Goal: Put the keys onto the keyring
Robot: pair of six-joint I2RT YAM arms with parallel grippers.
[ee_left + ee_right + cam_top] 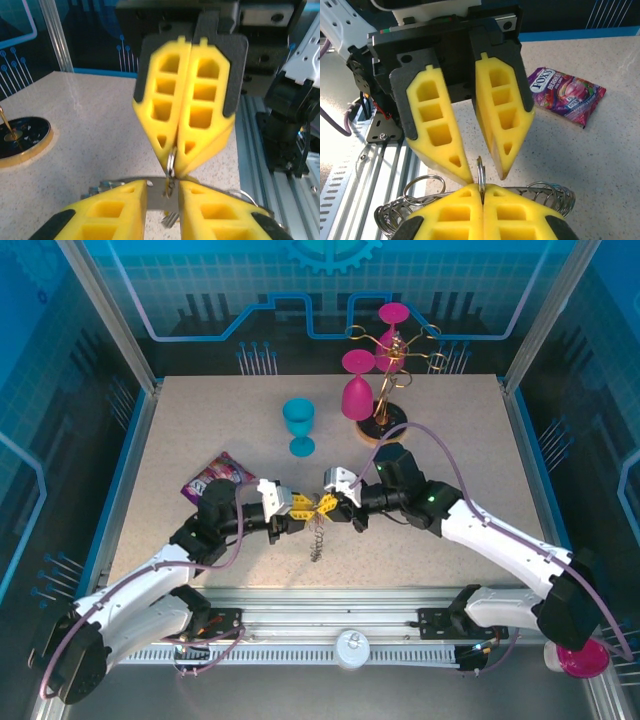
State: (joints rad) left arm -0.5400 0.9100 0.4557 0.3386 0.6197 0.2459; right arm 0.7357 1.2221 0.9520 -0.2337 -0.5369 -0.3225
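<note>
My two grippers meet tip to tip above the table's middle. The right gripper (337,506) (481,186) is shut on a thin wire loop (480,170) of the keyring (555,197). The ring's grey flat plate (159,192) lies across the gap of my left gripper (307,510) (162,186), which stands open. Its fingers (440,135) flank the pinched loop without touching it. More wire loops (317,538) dangle below the grippers. A small metal piece (171,218) hangs under the plate. I cannot tell whether it is one of the keys.
A candy packet (222,472) lies behind the left arm. A blue goblet (298,425) stands behind the grippers. Back right is a glass rack (385,425) with pink goblets (357,390). Another pink goblet (580,658) sits off the table's front right corner.
</note>
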